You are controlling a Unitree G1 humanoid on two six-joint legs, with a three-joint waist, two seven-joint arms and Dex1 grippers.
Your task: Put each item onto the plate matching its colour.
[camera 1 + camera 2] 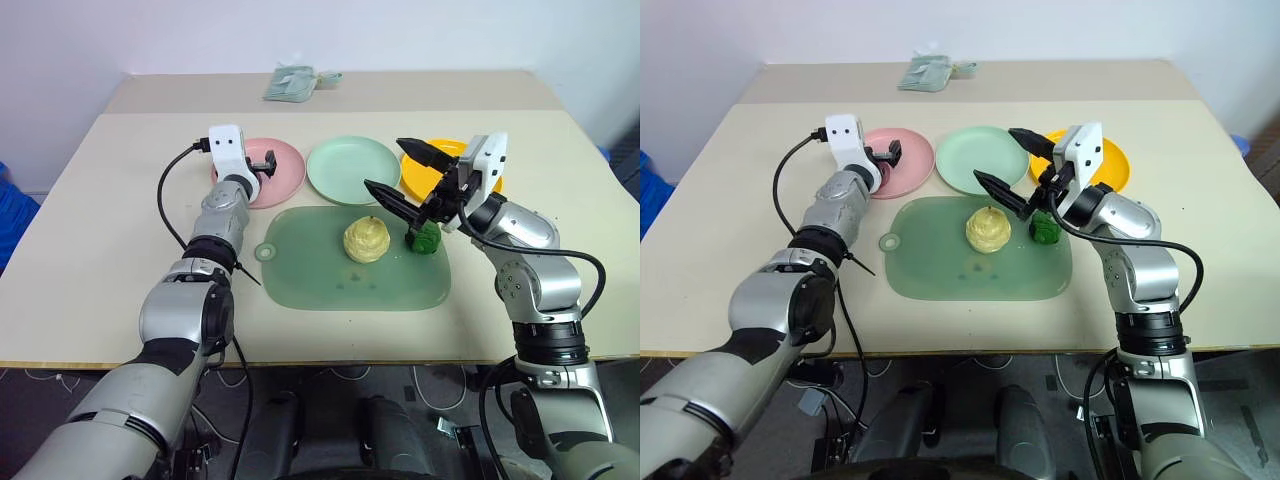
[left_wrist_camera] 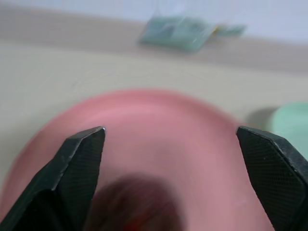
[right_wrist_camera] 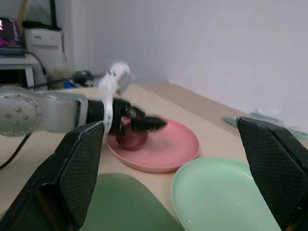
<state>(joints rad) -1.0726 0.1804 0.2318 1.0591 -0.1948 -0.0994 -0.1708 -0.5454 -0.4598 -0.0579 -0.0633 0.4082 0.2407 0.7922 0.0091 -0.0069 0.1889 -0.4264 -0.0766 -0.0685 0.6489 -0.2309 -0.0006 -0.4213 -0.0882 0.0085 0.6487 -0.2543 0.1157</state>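
Note:
My left gripper hangs open over the pink plate, its fingers wide apart. The dark red-purple item lies on that plate just under them. My right gripper is open above the right part of the green mat, with nothing between its fingers. The dark green knobbly item sits on the mat just below and to the right of the lower finger. The pale yellow bumpy item rests in the middle of the mat. The mint green plate is bare. The yellow-orange plate is partly hidden behind my right gripper.
A folded grey-green cloth lies at the far edge of the table. The three plates stand in a row behind the mat. My left arm's black cable loops over the table on the left.

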